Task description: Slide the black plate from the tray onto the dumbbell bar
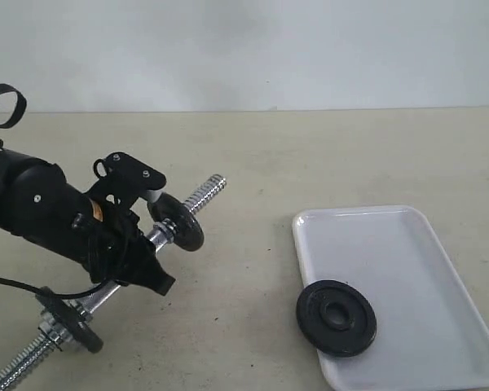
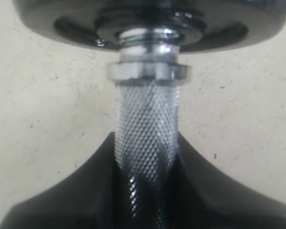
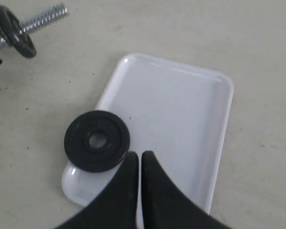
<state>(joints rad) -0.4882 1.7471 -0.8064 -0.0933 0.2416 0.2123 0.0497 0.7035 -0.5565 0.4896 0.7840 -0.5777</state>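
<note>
The black plate (image 1: 337,318) lies flat at the tray's near left corner, overhanging the rim of the white tray (image 1: 391,252). My left gripper (image 1: 143,243) is shut on the dumbbell bar (image 1: 197,198), holding it tilted above the table. The left wrist view shows both fingers clamped on the knurled bar (image 2: 145,109) at the gripper (image 2: 145,143), below a chrome nut (image 2: 148,71) and a black disc (image 2: 148,19). My right gripper (image 3: 139,155) hangs shut and empty high above the table, well away from the black plate (image 3: 97,140). The bar's threaded end (image 3: 43,19) shows far off.
The bar carries a black disc (image 1: 179,221) near its upper end and another (image 1: 73,322) near its lower end. Beige tabletop (image 1: 253,163) lies between the bar and the tray. The left arm's black body (image 1: 33,208) fills the left side.
</note>
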